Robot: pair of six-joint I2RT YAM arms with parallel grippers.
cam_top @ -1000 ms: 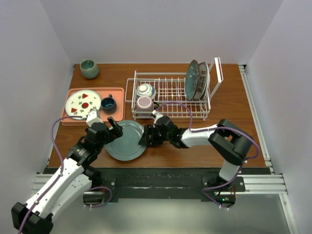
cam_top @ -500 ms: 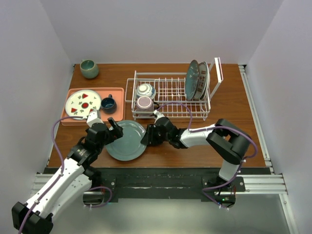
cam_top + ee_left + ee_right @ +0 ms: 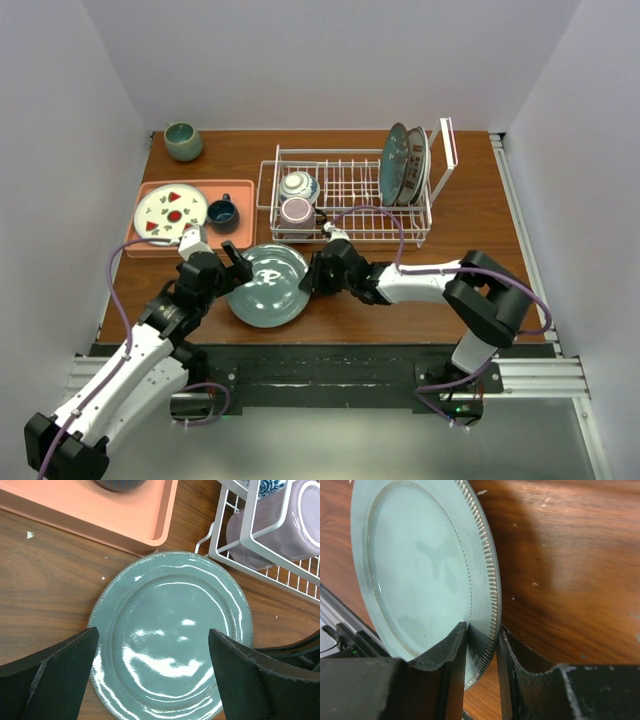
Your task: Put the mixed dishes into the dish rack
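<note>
Teal plate sits low centre in the overhead view, on the wooden table just in front of the dish rack. We can see the right gripper pinching its right rim, one finger on each face. The left gripper hovers at the plate's left edge, jaws spread wide, holding nothing. Further back, the rack holds a patterned bowl and a pinkish mug at its left end, with two plates upright at the right end. The salmon tray is at upper left.
</note>
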